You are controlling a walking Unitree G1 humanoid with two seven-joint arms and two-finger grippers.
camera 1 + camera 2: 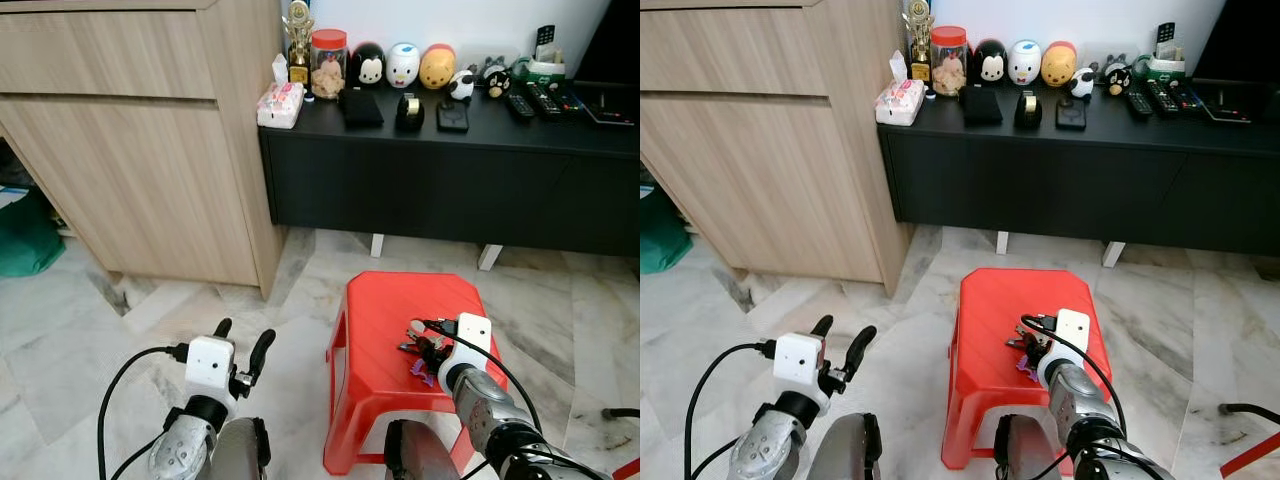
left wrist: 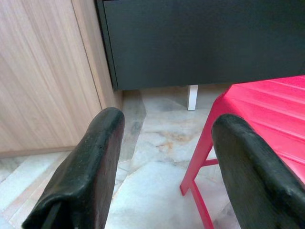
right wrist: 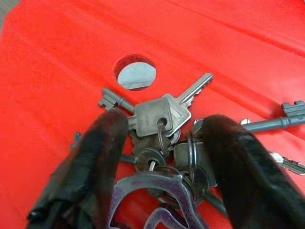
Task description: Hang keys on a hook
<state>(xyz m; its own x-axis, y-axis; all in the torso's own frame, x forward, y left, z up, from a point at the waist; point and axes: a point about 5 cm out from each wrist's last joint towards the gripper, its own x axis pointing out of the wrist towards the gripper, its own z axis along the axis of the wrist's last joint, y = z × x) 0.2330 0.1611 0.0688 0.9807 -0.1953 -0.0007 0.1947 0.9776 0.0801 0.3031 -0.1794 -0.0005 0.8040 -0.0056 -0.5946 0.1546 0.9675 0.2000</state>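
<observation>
keys (image 3: 162, 143) on red stool (image 1: 385, 330) — right end effector (image 3: 162, 162) astride

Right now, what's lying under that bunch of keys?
The keys lie on a red plastic stool, beside a round hole in its seat. The right gripper straddles them, fingers open. The seat directly beneath the bunch is covered.

Purple carabiner (image 3: 157, 200) cut off at frame edge, keys (image 3: 162, 138) partly behind end effector fingers (image 3: 90, 162)
</observation>
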